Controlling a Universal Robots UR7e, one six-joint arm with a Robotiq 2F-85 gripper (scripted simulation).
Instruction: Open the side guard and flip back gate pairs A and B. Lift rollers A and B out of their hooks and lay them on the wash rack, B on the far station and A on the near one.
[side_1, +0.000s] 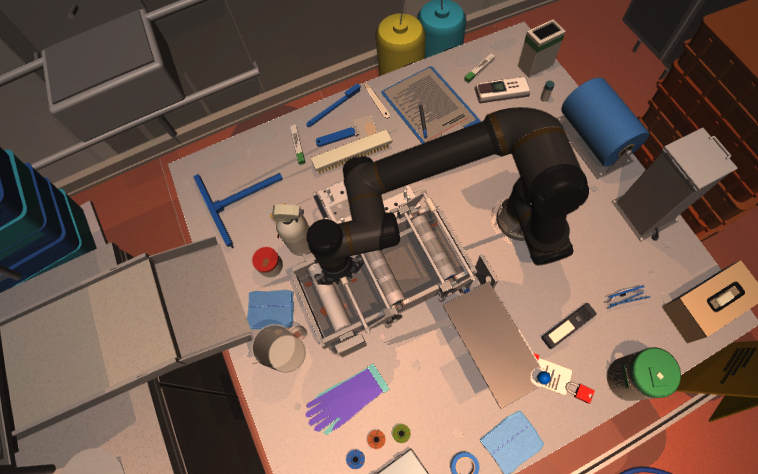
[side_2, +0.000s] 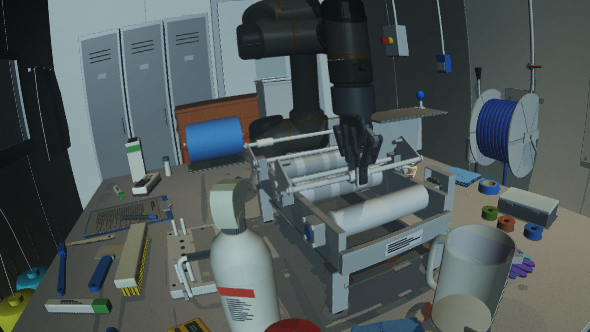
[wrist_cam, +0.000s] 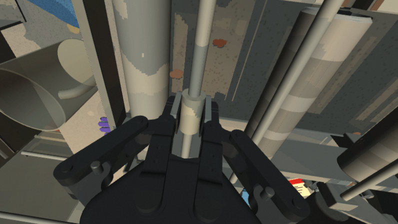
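In the middle of the table stands the roller frame (side_1: 385, 268), with three pale rollers lying across it. The side guard (side_1: 492, 344) is swung open flat above the table at the frame's right end. My gripper (wrist_cam: 189, 111) is down inside the frame. Its fingers are closed on the thick collar of a thin gate rod (wrist_cam: 192, 114), one finger on each side. This rod (side_2: 320, 182) runs between the nearest roller (side_2: 380, 207) and the middle roller (side_2: 335, 190). A second thin rod (wrist_cam: 292, 72) lies along the middle roller. The wash rack (side_2: 187, 260) sits left of the frame.
A large mug (side_2: 470, 275) and a spray bottle (side_2: 242, 265) stand close to the frame's near end. A red cap (side_1: 265, 260), blue cloth (side_1: 271, 307) and purple glove (side_1: 344, 399) lie around it. Brushes and a squeegee (side_1: 232, 201) lie behind.
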